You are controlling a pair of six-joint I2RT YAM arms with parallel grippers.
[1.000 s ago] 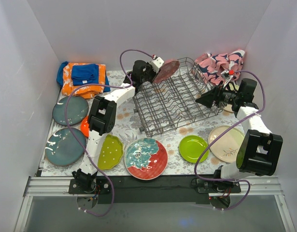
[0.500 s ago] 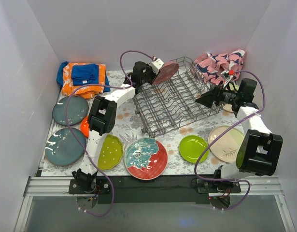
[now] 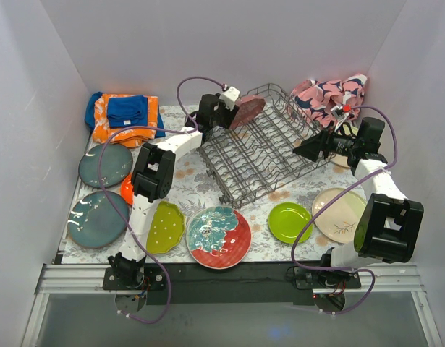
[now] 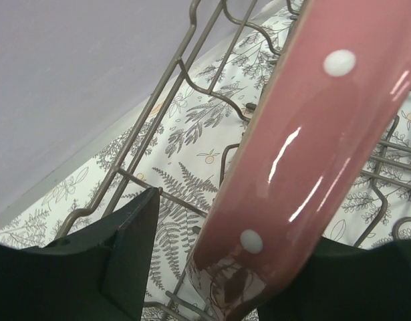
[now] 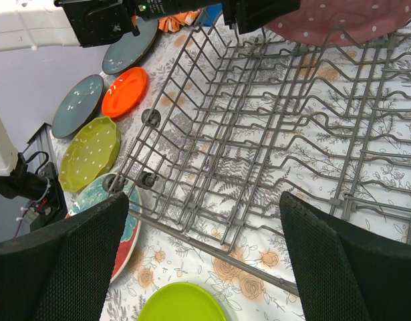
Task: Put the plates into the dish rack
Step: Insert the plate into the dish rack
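The pink dotted plate (image 3: 249,110) stands tilted at the far left corner of the grey wire dish rack (image 3: 265,155). My left gripper (image 3: 228,110) is around its rim. In the left wrist view the plate (image 4: 312,134) leans on the right finger, and a gap shows between it and the left finger (image 4: 128,254), so the jaws stand open. My right gripper (image 3: 309,150) is open and empty at the rack's right side, looking across the rack (image 5: 258,134). Slate-blue (image 3: 105,165), teal (image 3: 97,218), orange (image 3: 126,189), yellow-green dotted (image 3: 165,227), red-teal floral (image 3: 218,236), lime (image 3: 289,221) and cream (image 3: 339,214) plates lie flat on the table.
Folded orange-blue cloths (image 3: 124,116) lie at the back left. A pink patterned cloth (image 3: 331,97) lies at the back right. White walls close in the back and both sides. The left arm partly covers the orange plate.
My left gripper has carried the pink plate slightly left and down into the rack's far corner. The rack's near end has shifted a little to the right. The right arm has hardly moved.
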